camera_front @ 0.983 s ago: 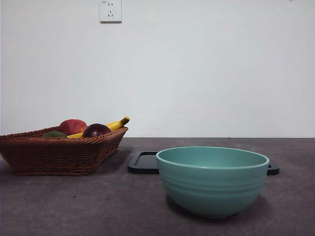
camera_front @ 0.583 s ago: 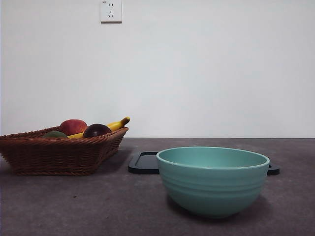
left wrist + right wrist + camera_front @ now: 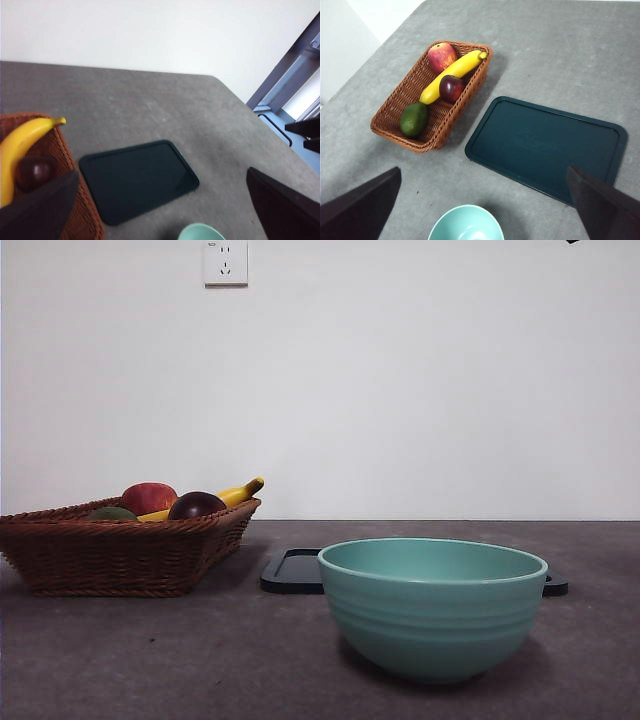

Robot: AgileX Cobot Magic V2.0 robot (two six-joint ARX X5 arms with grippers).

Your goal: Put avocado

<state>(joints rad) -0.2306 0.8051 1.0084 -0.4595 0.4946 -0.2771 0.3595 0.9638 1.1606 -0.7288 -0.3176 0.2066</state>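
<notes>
From the front we catch only the top of the avocado (image 3: 111,512) above the basket (image 3: 120,555) rim, and the bowl (image 3: 432,608) blocks most of the tray (image 3: 292,572). A black tip (image 3: 572,242) clips the top edge, and we cannot tell which arm. In the left wrist view the basket, banana (image 3: 20,145) and bowl are cut off, and a jaw covers part of the plum (image 3: 36,171). The right wrist view crops the bowl too.
</notes>
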